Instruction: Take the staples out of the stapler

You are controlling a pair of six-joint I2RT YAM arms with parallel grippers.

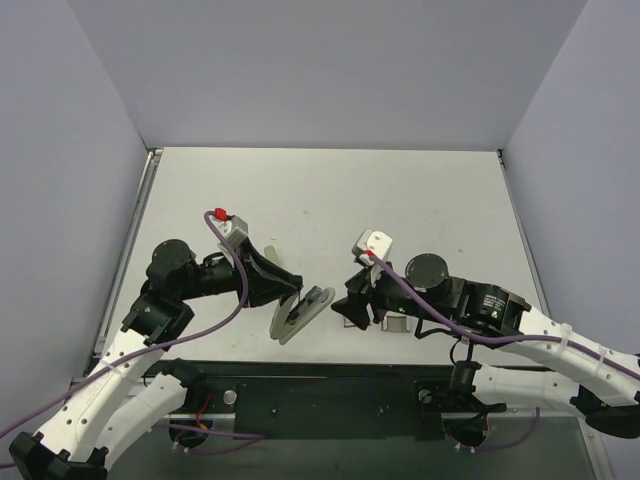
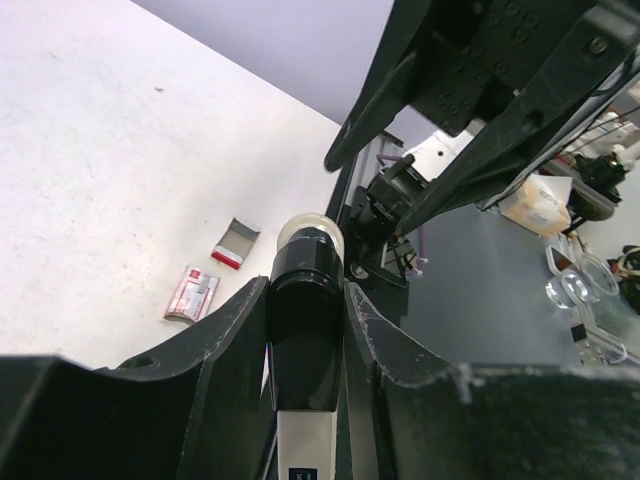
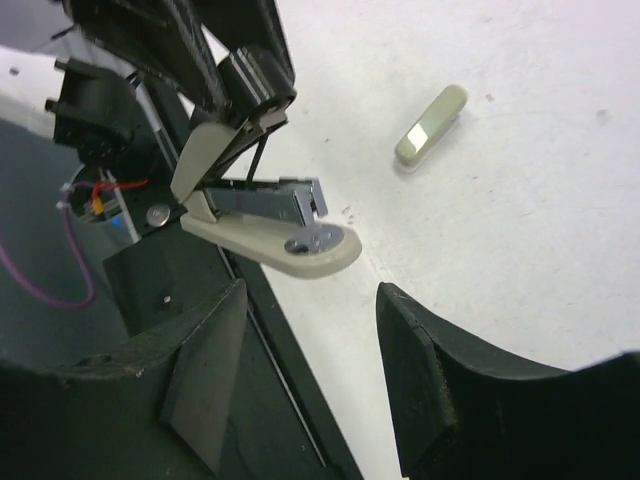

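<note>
The stapler (image 3: 268,215) hangs hinged open near the table's front edge: beige base, silver magazine, lid raised. My left gripper (image 2: 305,292) is shut on the stapler's (image 2: 305,330) black-ended lid, seen from above at the stapler (image 1: 305,312) with the left gripper (image 1: 288,300) beside it. My right gripper (image 3: 310,370) stands open just short of the base's front tip, with nothing between its fingers (image 3: 425,380). From above, the right gripper (image 1: 352,305) faces the stapler from the right. The staples are hidden; I cannot make out any in the magazine.
A red-pink box (image 2: 192,293) and a small grey box with a red end (image 2: 235,243) lie on the table by the right arm. A small beige oblong piece (image 3: 430,127) lies farther out. The black front rail (image 1: 330,375) runs in front of the stapler.
</note>
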